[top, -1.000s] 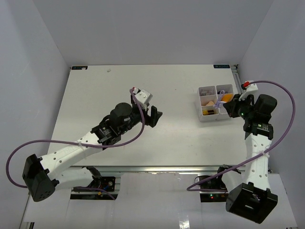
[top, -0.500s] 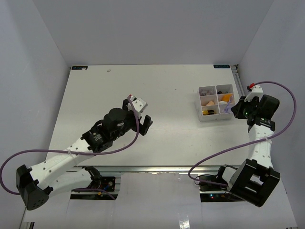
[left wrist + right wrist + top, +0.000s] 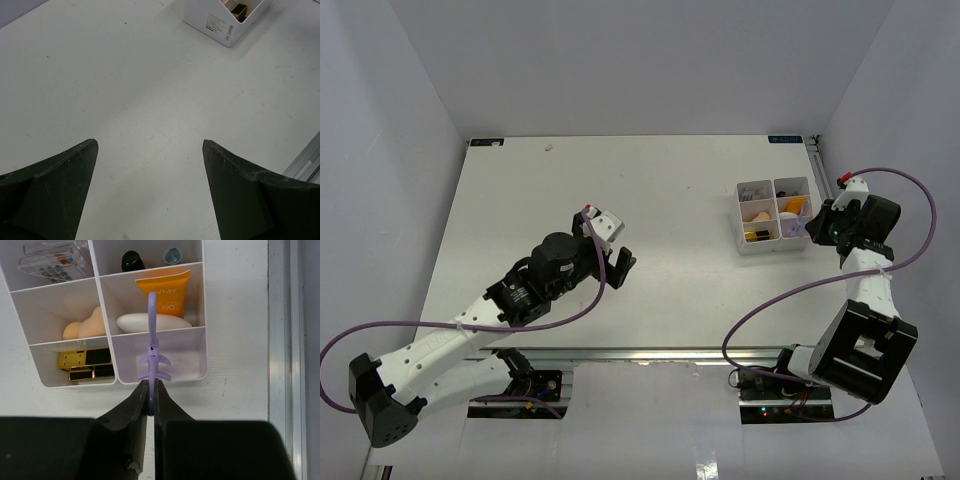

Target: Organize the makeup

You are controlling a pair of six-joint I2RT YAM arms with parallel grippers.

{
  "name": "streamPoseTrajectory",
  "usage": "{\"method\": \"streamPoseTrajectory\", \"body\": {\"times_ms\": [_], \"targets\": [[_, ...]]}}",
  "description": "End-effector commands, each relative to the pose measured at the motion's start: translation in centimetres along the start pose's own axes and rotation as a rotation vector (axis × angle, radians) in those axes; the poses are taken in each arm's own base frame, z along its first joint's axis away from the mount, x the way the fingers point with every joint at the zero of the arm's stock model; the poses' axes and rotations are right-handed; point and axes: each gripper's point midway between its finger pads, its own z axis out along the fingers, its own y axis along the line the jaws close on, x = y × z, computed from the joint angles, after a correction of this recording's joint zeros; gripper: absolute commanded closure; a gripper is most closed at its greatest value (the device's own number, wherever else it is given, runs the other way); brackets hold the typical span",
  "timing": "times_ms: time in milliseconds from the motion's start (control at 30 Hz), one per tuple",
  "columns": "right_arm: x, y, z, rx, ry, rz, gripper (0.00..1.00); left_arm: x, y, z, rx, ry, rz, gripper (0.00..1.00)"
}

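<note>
My right gripper [image 3: 151, 385] is shut on the stem of the purple loop [image 3: 152, 315]. The loop sticks out over the near right compartment of the white tray [image 3: 200, 376], which looks empty under it. Behind that compartment lie the orange tube [image 3: 165, 290] and the white oval compact [image 3: 130, 322]. The beige sponge [image 3: 85, 327] is in the middle left compartment, and the black-gold case [image 3: 85, 358] in the near left one. In the top view the right gripper [image 3: 810, 228] is at the tray's right near corner. My left gripper [image 3: 610, 262] is open over bare table [image 3: 150, 145].
A clear packet with pink print [image 3: 50, 260] and a black cap [image 3: 131, 260] sit in the tray's far compartments. The tray [image 3: 740, 215] stands at the table's right, close to the metal edge rail [image 3: 285, 340]. It also shows at the top of the left wrist view [image 3: 220, 25].
The right gripper has come down and a little to the right with the purple loop, at the tray's near right corner. The left arm has pulled back toward me and its jaws opened wider.
</note>
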Motion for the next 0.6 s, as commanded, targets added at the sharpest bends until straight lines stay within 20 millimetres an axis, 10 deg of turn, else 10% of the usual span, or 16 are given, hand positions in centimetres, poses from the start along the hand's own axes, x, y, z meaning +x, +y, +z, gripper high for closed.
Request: {"method": "streamPoseTrajectory", "body": {"times_ms": [0, 567], "targets": [[-2.4, -0.7, 0.4, 0.013, -0.070, -0.033, 0.88, 0.1, 0.3, 0.1, -0.012, 0.003, 0.003, 0.04], [-1.8, -0.4, -0.3, 0.016, -0.076, -0.063, 0.58, 1.2, 0.5, 0.8, -0.016, 0.037, -0.004, 0.03]]}}
